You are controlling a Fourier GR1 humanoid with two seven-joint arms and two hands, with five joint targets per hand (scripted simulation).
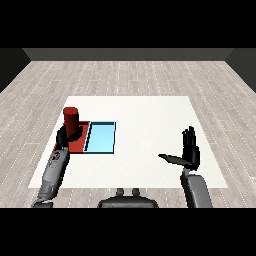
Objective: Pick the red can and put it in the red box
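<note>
The red can is held upright over the red tray. My left hand is over the red tray gripping the can, its fingers and thumb on either side of the can's lower part. My right hand hovers over the table's right side, far from the can, fingers straight up and thumb stretched to the left, holding nothing.
The light blue tray lies directly right of the red tray, touching it. Both trays sit near the left edge of the white table. Grey wooden floor surrounds the table.
</note>
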